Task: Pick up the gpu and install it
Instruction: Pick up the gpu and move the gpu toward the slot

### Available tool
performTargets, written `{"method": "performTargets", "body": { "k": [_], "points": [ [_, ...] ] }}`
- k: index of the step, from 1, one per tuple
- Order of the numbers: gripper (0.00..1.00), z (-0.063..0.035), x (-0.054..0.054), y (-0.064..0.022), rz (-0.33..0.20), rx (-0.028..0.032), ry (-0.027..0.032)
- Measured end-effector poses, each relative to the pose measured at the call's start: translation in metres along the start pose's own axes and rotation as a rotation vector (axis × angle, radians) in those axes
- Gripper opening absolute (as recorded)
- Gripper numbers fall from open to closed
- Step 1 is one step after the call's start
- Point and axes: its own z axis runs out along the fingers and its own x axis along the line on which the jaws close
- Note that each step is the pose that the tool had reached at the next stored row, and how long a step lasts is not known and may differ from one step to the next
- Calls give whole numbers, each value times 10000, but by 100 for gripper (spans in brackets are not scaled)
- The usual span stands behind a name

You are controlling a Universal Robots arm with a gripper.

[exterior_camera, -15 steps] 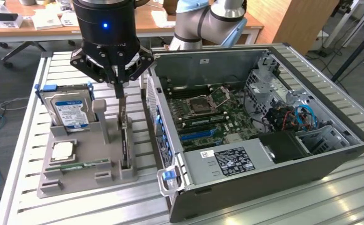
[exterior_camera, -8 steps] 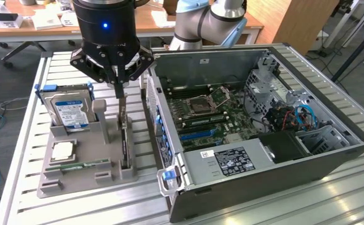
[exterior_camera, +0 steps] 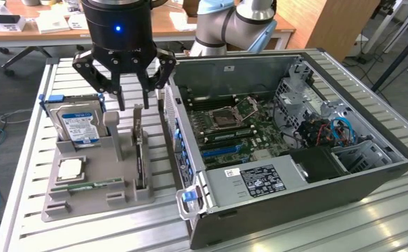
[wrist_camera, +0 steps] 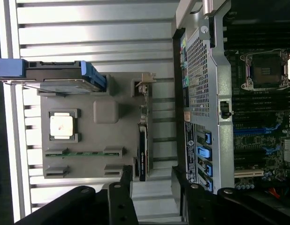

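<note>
Currently, tool: black two-finger gripper (exterior_camera: 134,101), spread, empty.
Card: thin dark brownish-green gpu (exterior_camera: 139,152), edge-up in grey plastic holder (exterior_camera: 92,176), just beneath the tool.
Handling: likely light, stiff, fragile; pinch flat faces.

gpu (exterior_camera: 140,152) on edge in holder (exterior_camera: 109,165)

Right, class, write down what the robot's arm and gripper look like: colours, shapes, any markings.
The black gripper has a glossy cylindrical body with a small blue light and jointed black linkage fingers studded with bolts. The arm behind it has rounded silver-grey joint housings, one with a pale blue cap.
</note>
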Motion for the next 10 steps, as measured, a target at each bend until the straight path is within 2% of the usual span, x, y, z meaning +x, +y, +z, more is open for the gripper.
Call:
{"method": "performTargets", "body": {
  "k": [1,2,3,7,10],
  "points": [
    [47,0,0,0,0,0,-1],
    [47,0,0,0,0,0,0],
    [53,0,0,0,0,1,0],
    [53,7,0,0,0,-1,-1],
    [53,60,1,-3,0,0,0]
  ]
}}
